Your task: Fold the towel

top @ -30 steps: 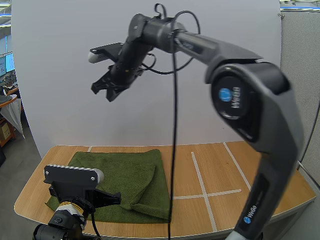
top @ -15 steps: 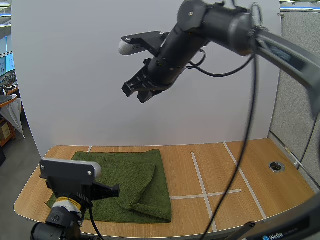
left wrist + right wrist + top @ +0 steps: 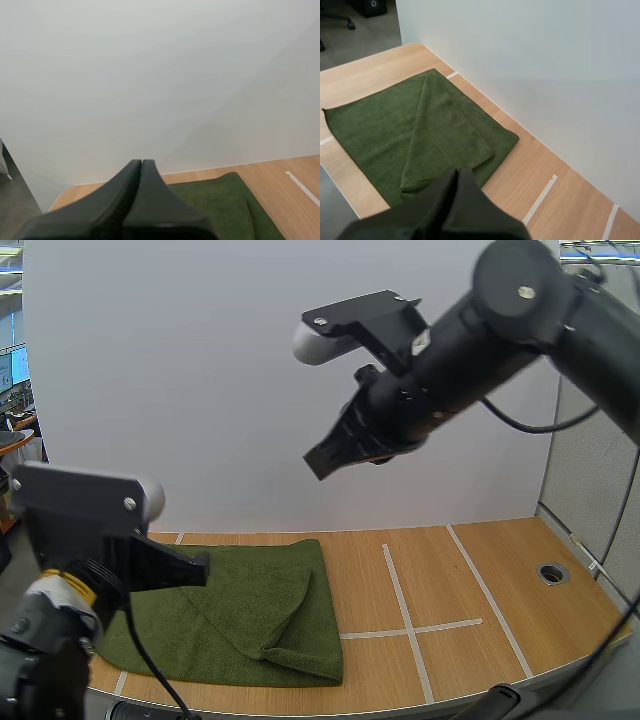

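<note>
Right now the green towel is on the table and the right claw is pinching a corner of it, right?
Not quite. The green towel is on the table, but the right gripper pinches nothing: the right wrist view shows its fingers shut together, clear of the towel.

Black arms [image 3: 500, 330], black left pincer [image 3: 141, 165]

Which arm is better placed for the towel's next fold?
Probably left: the left gripper, shut, hangs high over the towel; the right gripper, also shut, is high above the table.
</note>
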Tool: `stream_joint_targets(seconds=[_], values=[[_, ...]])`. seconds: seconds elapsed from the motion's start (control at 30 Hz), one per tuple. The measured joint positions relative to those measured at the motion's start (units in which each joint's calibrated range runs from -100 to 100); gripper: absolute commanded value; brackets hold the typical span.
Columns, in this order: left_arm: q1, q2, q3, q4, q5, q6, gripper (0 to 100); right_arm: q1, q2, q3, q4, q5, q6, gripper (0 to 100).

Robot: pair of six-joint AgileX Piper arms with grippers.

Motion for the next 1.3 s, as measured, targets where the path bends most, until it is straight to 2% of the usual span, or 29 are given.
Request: stream_joint_targets(seconds=[0.03, 0.13, 0.4, 0.73, 0.87, 0.93, 1.03, 1.13, 1.23, 1.3], values=[[0.0, 0.0, -3.9, 0.0, 6.3, 0.2, 0, 0.0, -0.9, 0.2, 0.0, 0.0, 0.3, 0], [0.0, 0.1, -8.2, 0.0, 14.3, 0.2, 0, 0.0, -5.9, 0.6, -0.1, 0.5, 1.5, 0], [0.0, 0.8, -10.0, -0.6, 22.4, 3.7, 0, 0.0, -13.8, 0.8, -0.1, 0.6, 2.3, 0], [0.0, 19.9, -10.3, -9.1, 23.4, 12.9, 0, 0.0, -20.0, 4.4, -0.2, 0.6, 3.7, 0], [0.0, 25.3, -10.3, -13.0, 21.8, 17.8, 0, 0.0, -22.2, 7.2, -0.2, 0.6, 3.8, 0], [0.0, 36.7, -12.8, -23.7, 19.9, 29.2, 0, 0.0, -24.2, 10.0, -0.2, 0.6, 3.8, 0], [0.0, 46.4, -17.1, -30.8, 19.1, 35.2, 0, 0.0, -26.6, 12.4, -0.2, 0.6, 3.8, 0], [0.0, 50.2, -18.5, -31.8, 19.1, 36.1, 0, 0.0, -27.6, 13.4, -0.2, 0.6, 3.8, 0], [0.0, 53.5, -20.5, -32.5, 18.9, 36.6, 14, 0.0, -29.4, 14.4, -0.3, 0.6, 3.8, 0], [0.0, 65.3, -23.6, -33.1, 18.6, 37.7, 26, 0.0, -30.9, 15.1, -0.6, 0.6, 3.8, 0]])
